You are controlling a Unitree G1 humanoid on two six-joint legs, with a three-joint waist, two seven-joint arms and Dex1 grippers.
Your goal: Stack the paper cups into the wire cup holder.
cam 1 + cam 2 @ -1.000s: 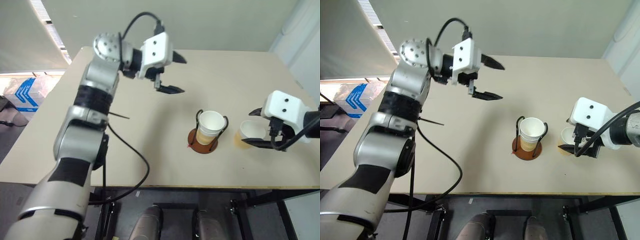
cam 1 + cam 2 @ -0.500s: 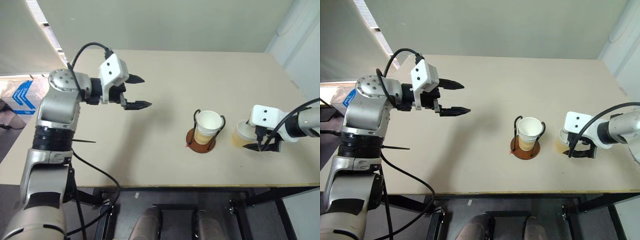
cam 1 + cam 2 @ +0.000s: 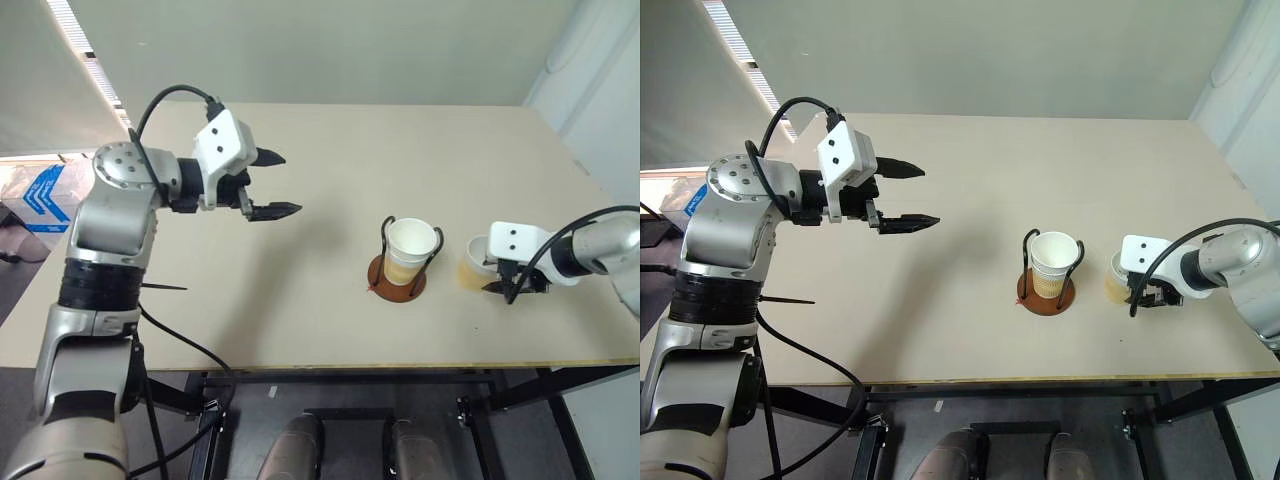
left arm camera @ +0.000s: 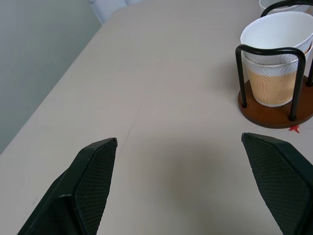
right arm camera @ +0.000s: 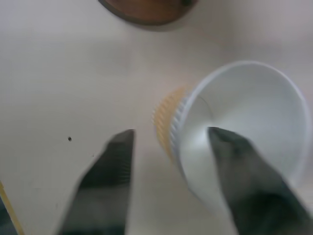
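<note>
Head views: left gripper [image 3: 268, 184] raised over the table's [image 3: 330, 150] left half, fingers spread wide, nothing between them, well apart from everything. Holder [image 3: 397, 279] near the middle, toward the near edge, with stacked cups [image 3: 411, 250] standing upright between its two wire loops. Lone cup [image 3: 476, 262] just right of the holder, on the table, apart from it. Right gripper [image 3: 503, 283] down at that cup's right side, white housing above the rim, fingers partly closed; hard to tell from here whether touching. Left wrist view: two black fingers [image 4: 93, 171] far apart over bare table, empty. Holder's brown base [image 4: 274, 108] and black loops ahead, stacked cups [image 4: 276, 63] seated inside, white rim above the loop tops; a red mark on the table beside the base. Right wrist view: blurred. Lone cup [image 5: 234, 127] tilted, white inside open to the camera, tan wall showing at one side. One finger [image 5: 234, 161] across the cup's mouth, the other [image 5: 115, 166] outside the tan wall with a gap left; wall between them, not clamped. Edge of the brown base [image 5: 146, 12] beyond the cup.
</note>
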